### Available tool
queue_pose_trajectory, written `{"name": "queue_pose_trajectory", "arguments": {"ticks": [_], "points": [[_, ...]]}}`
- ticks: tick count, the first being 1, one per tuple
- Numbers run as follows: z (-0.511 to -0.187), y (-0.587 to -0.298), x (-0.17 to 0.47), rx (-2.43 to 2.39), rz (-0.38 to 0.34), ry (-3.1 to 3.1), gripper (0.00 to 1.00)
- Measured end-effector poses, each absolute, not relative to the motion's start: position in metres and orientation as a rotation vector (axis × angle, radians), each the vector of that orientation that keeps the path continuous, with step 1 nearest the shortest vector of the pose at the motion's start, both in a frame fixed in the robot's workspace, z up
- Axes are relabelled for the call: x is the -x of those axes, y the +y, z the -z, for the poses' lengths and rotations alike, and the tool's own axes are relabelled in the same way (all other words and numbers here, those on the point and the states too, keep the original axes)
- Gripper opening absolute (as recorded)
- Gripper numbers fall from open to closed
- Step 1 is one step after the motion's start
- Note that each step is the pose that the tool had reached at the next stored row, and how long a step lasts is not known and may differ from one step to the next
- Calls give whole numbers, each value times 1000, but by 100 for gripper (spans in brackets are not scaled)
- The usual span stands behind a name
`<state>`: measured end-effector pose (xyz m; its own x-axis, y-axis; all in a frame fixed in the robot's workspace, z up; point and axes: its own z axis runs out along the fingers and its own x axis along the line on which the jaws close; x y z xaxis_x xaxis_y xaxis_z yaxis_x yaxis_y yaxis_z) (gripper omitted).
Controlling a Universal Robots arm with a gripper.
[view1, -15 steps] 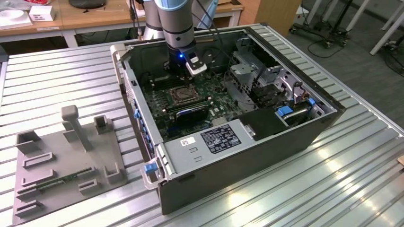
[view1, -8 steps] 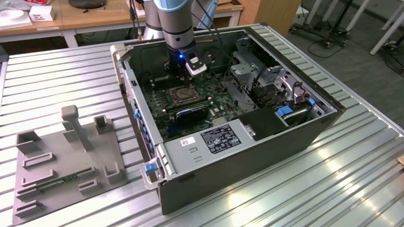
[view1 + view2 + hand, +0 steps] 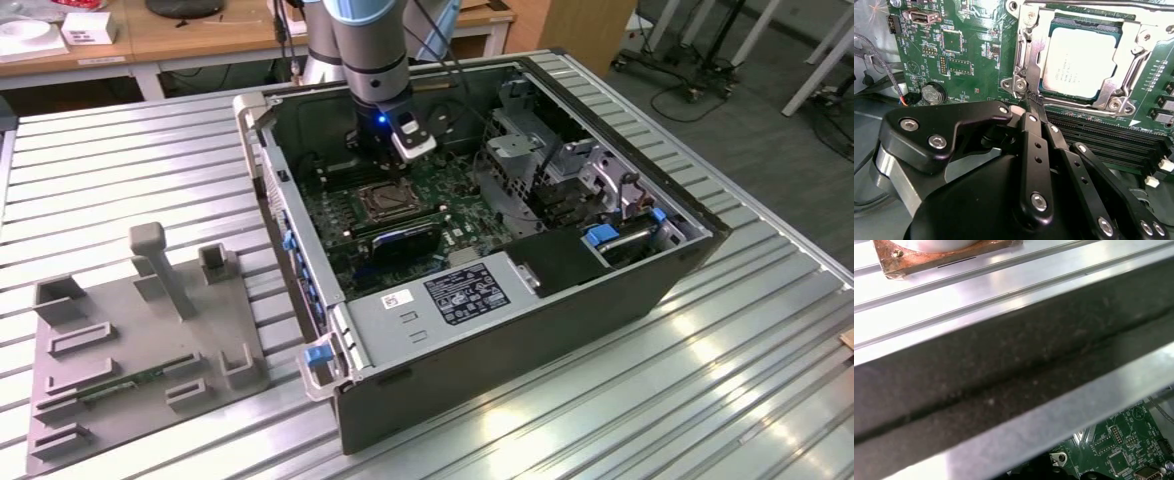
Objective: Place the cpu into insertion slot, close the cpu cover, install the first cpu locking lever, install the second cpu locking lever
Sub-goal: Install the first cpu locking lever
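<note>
cpu seated, cpu cover down | end effector fingers together, empty, at socket's 7 o'clock | press lever slowly, keep tip centred

I can find print in several places, but none of it is readable to me. On the cpu, in the second wrist view, some faint dark lines of print stand on the grey face, too pale to make out. In the exterior view, a black label and a small white sticker sit on the grey metal box inside the computer case; their print is too small. The green motherboard carries tiny white markings that I cannot read either.
</note>
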<state>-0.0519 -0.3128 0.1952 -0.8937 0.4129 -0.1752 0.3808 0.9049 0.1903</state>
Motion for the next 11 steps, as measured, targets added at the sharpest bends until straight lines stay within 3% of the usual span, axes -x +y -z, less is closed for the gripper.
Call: {"name": "queue_pose_trajectory", "arguments": {"ticks": [11], "points": [[-195, -313, 53, -600, -226, 2850, 11]]}}
